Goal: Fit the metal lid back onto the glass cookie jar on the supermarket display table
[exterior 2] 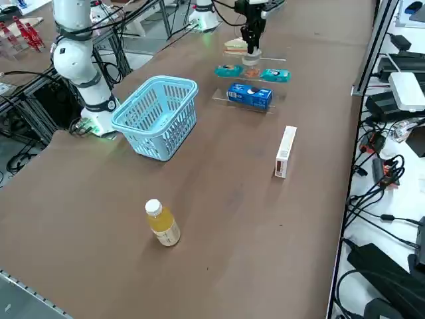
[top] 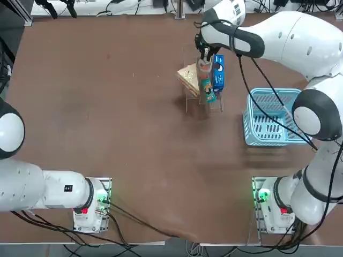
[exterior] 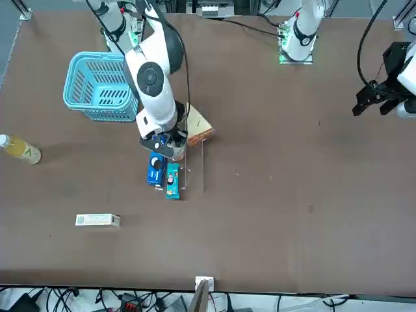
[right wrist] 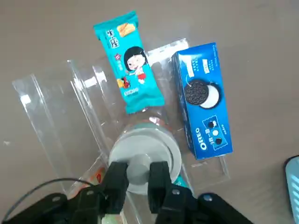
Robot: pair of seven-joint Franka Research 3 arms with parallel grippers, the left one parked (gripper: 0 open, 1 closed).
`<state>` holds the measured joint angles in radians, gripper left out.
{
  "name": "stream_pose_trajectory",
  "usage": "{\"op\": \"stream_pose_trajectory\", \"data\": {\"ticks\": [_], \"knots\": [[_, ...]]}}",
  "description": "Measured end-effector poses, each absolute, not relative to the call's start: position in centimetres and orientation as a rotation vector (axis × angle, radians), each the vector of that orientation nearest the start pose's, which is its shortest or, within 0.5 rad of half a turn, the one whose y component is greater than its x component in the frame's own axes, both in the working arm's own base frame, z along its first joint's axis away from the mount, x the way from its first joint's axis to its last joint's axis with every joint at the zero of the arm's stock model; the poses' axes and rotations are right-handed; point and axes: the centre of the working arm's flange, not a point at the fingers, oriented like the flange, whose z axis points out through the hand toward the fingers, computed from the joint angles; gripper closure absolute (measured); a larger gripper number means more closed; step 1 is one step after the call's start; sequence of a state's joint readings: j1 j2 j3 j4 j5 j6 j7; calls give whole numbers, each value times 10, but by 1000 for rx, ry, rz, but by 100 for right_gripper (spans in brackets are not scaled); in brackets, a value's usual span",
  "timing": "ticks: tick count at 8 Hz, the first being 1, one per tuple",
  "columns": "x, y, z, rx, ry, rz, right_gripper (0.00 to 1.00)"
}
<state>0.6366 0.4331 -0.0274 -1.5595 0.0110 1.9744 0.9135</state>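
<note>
Metal lid (right wrist: 142,156): round, pale grey disc with a raised central knob, seated on the mouth of the glass cookie jar (right wrist: 154,125), a clear cylinder on a transparent acrylic stand (right wrist: 51,109).
Right gripper (right wrist: 138,179): directly above the jar, its two black fingers pinching the lid's knob.
Supermarket display table (top: 107,118): flat, matte, dark brown; cables trail along its edges.
Wrist and side views show the lid and the grip; in the top view (top: 204,55) and front view (exterior: 164,143) the gripper hides them.
Adjacent: blue cookie box (right wrist: 203,100) just beside the jar, teal snack packet (right wrist: 127,63), wrapped sandwich (top: 188,78).
Well apart: blue plastic lattice basket (exterior 2: 159,116).
Front and side views only: yellow-liquid bottle (exterior 2: 162,224), upright; small white carton (exterior 2: 285,152).
</note>
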Motion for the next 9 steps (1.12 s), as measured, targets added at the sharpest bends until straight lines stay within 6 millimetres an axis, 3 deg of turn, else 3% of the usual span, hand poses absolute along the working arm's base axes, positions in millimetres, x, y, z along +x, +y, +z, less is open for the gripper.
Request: {"op": "stream_pose_trajectory", "data": {"ticks": [9], "knots": [[548, 393, 377, -3142, 519, 63, 73]]}}
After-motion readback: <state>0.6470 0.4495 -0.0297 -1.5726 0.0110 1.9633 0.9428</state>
